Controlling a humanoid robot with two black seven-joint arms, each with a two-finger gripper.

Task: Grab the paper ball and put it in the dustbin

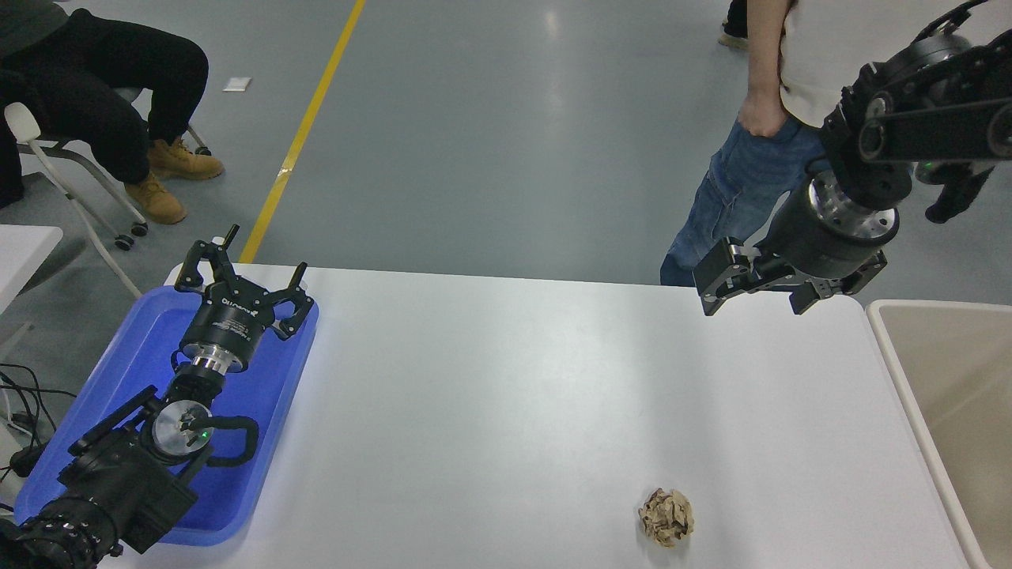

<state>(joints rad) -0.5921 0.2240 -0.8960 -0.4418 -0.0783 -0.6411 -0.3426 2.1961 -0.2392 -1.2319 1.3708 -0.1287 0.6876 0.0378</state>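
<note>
The paper ball [666, 516], a tan-brown crumpled wad, lies on the white table [506, 395] near its front edge, right of centre. The dustbin [958, 371], beige with a pale rim, stands at the table's right edge, partly cut off by the picture. My right gripper [755, 294] hangs open and empty above the table's far right edge, left of the dustbin and well beyond the ball. My left gripper [245, 273] is parked open and empty over the blue tray at the lower left.
A shallow blue tray [118, 371] lies at the table's left end under the left arm. A person in jeans [735, 190] stands at the far side, close behind my right gripper. Another person sits on a chair [47, 150] at the far left.
</note>
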